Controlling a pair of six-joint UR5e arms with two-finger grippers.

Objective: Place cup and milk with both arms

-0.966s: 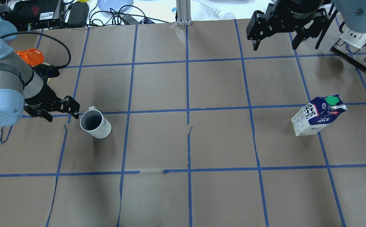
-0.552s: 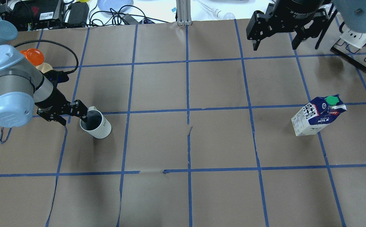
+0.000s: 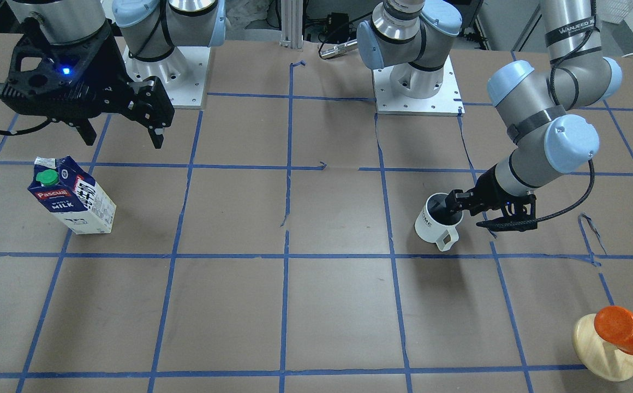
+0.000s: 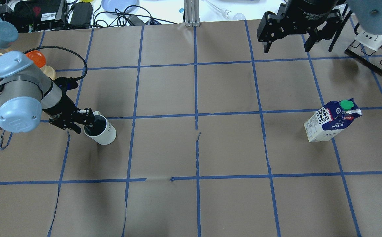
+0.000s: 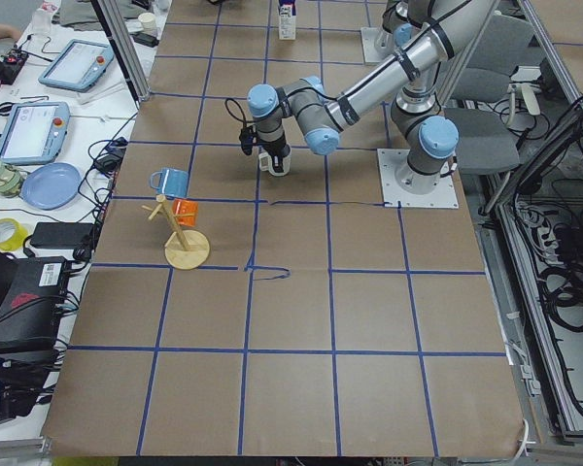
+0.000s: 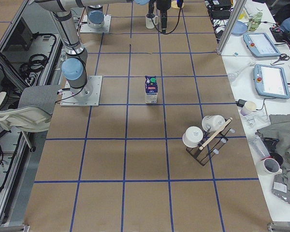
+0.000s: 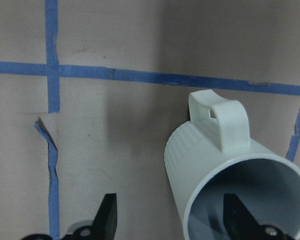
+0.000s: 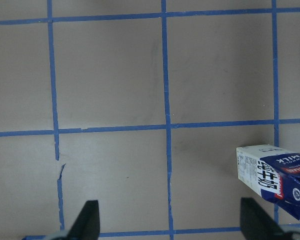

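While the right hand (image 4: pixel 286 48) hangs unmoved and spread wide at the upper right of the overhead view, the left hand (image 4: pixel 84 125) has slid rightward over the last second to reach the cup (image 4: pixel 101 131) at middle left. Its fingers are spread, not yet pinching: one dips into the dark interior and the other stands outside the rim, so the wall lies between them. A grasp looks ready to close. The milk (image 4: pixel 332 120) stands upright at middle right, untouched, well apart from the right hand. The desk (image 4: pixel 230 148) is smooth and brown, with a blue tape grid (image 4: pixel 196 115), broken in places. Cables (image 4: pixel 112 14) and a blue plate (image 4: pixel 118 5) crowd the top edge.
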